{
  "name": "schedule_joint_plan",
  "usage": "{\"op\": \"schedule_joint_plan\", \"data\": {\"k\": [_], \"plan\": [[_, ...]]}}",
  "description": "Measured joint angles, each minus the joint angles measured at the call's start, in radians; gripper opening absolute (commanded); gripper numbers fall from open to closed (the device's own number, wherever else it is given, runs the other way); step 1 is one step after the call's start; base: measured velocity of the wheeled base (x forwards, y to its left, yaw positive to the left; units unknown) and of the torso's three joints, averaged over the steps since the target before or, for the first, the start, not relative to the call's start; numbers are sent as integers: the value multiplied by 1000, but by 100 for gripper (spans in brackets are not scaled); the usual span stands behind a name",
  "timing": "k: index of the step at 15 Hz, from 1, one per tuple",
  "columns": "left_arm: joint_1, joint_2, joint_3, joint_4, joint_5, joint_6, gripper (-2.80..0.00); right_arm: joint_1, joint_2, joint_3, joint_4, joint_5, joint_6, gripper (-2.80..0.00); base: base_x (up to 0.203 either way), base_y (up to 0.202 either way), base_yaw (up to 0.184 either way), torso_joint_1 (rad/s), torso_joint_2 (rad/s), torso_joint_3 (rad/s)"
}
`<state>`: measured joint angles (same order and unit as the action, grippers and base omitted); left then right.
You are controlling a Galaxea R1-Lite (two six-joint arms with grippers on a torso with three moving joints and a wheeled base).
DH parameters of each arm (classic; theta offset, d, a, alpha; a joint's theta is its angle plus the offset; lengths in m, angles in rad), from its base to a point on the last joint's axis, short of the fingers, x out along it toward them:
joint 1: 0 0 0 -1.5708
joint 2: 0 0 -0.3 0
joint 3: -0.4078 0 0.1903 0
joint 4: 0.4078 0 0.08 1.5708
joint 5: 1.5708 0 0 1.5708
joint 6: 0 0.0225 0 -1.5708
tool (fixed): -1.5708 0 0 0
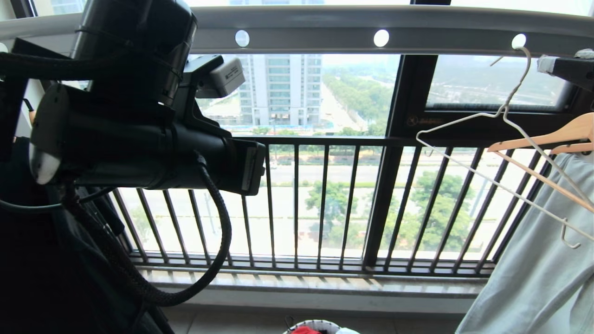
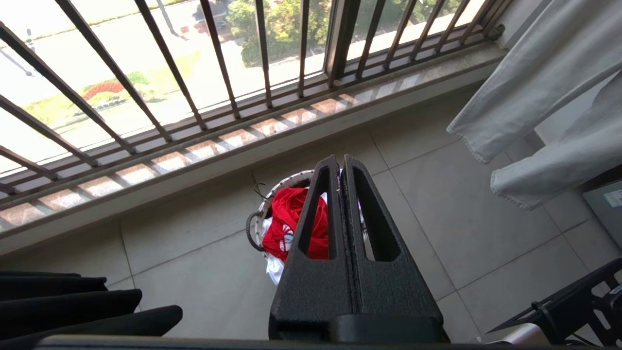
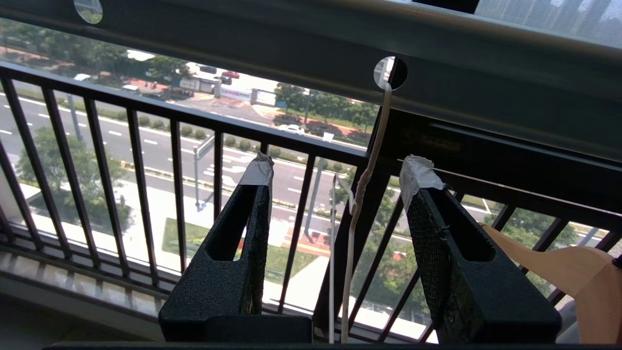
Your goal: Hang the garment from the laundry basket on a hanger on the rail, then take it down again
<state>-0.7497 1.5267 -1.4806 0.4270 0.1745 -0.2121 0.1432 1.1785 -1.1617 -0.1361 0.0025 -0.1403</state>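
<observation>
The red garment (image 2: pixel 284 218) lies crumpled in the laundry basket (image 2: pixel 285 181) on the floor by the window; the head view shows both at the bottom edge, the garment (image 1: pixel 304 330) and the basket (image 1: pixel 315 322). My left gripper (image 2: pixel 338 158) hangs high above the basket, shut and empty. The off-white wire hanger (image 1: pixel 502 111) hooks into a hole of the grey rail (image 1: pixel 325 28). My right gripper (image 3: pixel 339 165) is open just below the rail (image 3: pixel 291 43). The hanger's neck (image 3: pixel 362 189) passes between its taped fingers, touching neither.
A wooden hanger (image 1: pixel 557 137) carrying a pale grey garment (image 1: pixel 533 269) hangs right of the wire hanger. Black clothing (image 1: pixel 28 255) hangs at the left behind my left arm (image 1: pixel 139 139). The dark barred window railing (image 1: pixel 297 204) and a stone sill stand behind the basket.
</observation>
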Motion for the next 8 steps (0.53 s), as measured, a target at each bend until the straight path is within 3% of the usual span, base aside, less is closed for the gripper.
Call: {"op": "schedule_joint_plan", "data": {"k": [3, 5, 8], "plan": [[-14, -109, 72, 5, -7, -6, -280, 6, -128, 4, 62, 70, 39, -280, 0, 0, 0, 0, 0, 0], [0, -210, 194, 7, -7, -24, -280, 7, -221, 15, 160, 77, 58, -280, 0, 0, 0, 0, 0, 0], [88, -419, 401, 8, -6, -49, -280, 8, -393, 45, 299, 73, 115, -280, 0, 0, 0, 0, 0, 0]]}}
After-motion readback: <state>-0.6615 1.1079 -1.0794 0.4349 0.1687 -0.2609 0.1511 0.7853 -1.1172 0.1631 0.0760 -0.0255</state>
